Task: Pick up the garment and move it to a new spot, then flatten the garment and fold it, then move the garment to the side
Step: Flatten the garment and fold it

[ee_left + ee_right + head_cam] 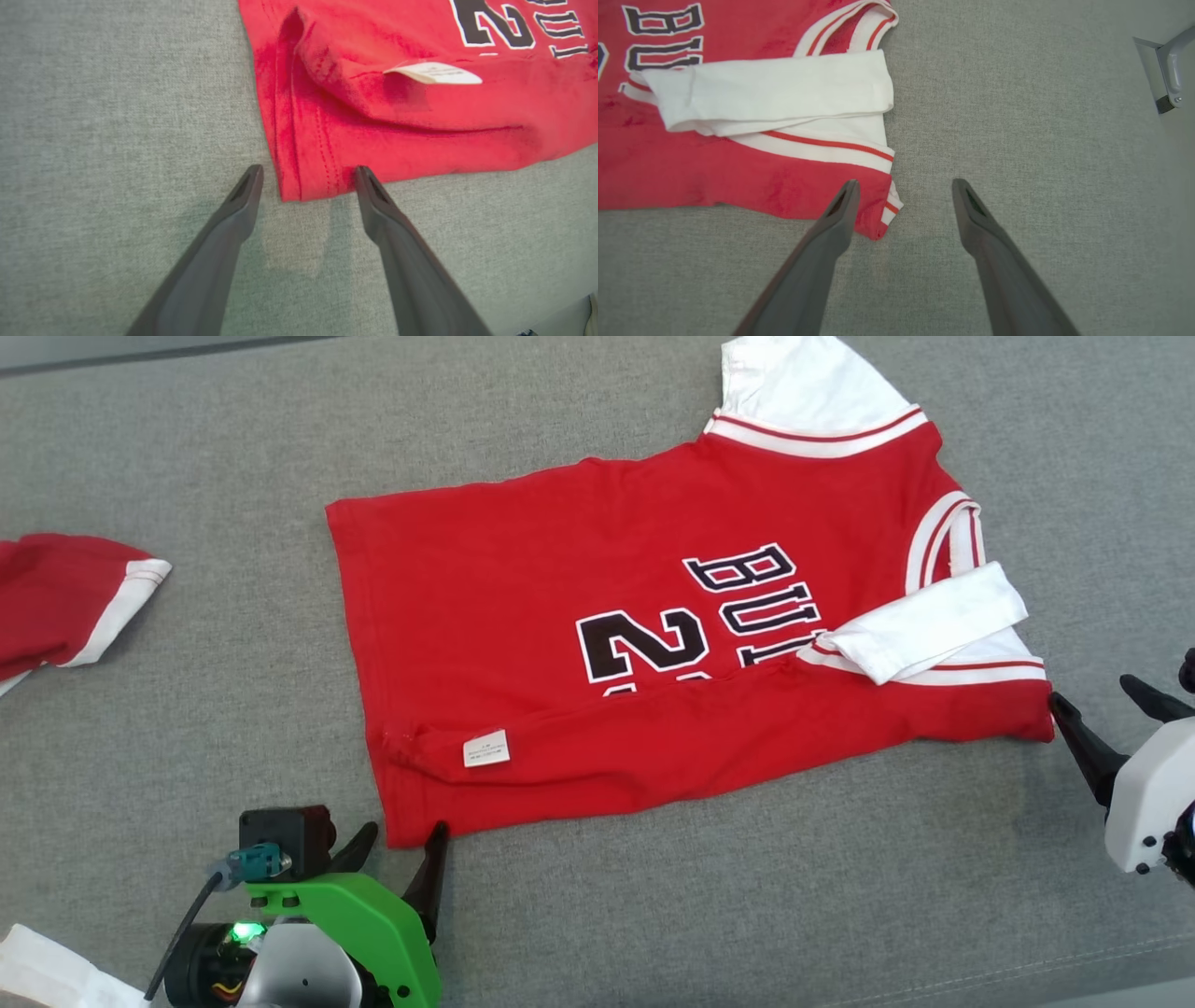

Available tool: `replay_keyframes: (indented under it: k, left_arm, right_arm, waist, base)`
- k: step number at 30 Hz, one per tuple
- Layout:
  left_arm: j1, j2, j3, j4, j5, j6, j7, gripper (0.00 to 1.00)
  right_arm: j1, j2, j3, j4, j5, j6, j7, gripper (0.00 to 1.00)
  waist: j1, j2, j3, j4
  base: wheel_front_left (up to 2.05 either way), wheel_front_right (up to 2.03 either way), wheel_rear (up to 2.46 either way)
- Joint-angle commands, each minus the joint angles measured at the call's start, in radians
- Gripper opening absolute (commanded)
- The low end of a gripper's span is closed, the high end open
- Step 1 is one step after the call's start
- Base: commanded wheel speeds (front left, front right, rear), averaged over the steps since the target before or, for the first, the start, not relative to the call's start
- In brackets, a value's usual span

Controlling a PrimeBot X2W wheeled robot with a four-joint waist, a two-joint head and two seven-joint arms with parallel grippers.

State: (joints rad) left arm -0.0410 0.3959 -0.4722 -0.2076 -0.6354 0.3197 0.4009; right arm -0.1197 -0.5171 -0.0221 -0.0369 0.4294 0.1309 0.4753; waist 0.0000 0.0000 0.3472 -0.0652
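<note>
Red jersey [597, 644] flat on the grey bench [747, 896], centre to upper right of the head view, long axis running from the hem at frame left to the shoulders at frame right. Its lower long edge lies turned up over the body as a band showing a white label [486, 748]; one white sleeve [934, 621] crosses the lettering at right. The left gripper [406, 835], lower left of the head view, points up the frame at the lower hem corner; in the left wrist view its fingers [219, 242] are spread and hold nothing, the corner lying between the two tips, the frame-right tip at the cloth's edge. The right gripper [1090, 691], at the right edge of the head view, points toward frame left at the opposite lower corner; in the right wrist view its fingers [815, 252] are likewise parted and empty, the frame-left tip over the red corner with its striped trim, the other over bare bench. Each arm thus stands at its own end of the same long edge, neither clearly nearer. Judged from this layout, the fold is partly made, and the coming move turns on both corners being pinched at once so the edge lifts level along the jersey's length. A second red garment [56, 597] lies well apart at far left
</note>
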Motion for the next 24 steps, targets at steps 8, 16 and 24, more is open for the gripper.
replay_keyframes:
  k: [8,16,24]
  left_arm:
    - [-0.025,0.006,-0.009,0.029,-0.002,-0.01,0.014,1.0]
    - [-0.032,-0.002,-0.029,0.043,-0.024,-0.037,0.021,0.0]
    - [-0.023,0.035,0.019,-0.032,-0.089,-0.065,0.04,0.0]
  right_arm:
    - [-0.011,-0.012,0.025,0.011,0.055,0.0,0.063,1.0]
    - [-0.006,-0.026,0.076,0.012,0.152,0.0,0.125,0.03]
    - [-0.068,-0.068,0.032,0.007,0.292,0.0,0.16,0.0]
  waist:
    - [0.0,0.0,0.076,0.023]
    - [0.0,0.0,0.089,0.027]
    - [0.0,0.0,0.062,0.023]
  base:
    - [0.0,0.0,0.0]
    - [0.0,0.0,0.0]
    - [0.0,0.0,0.0]
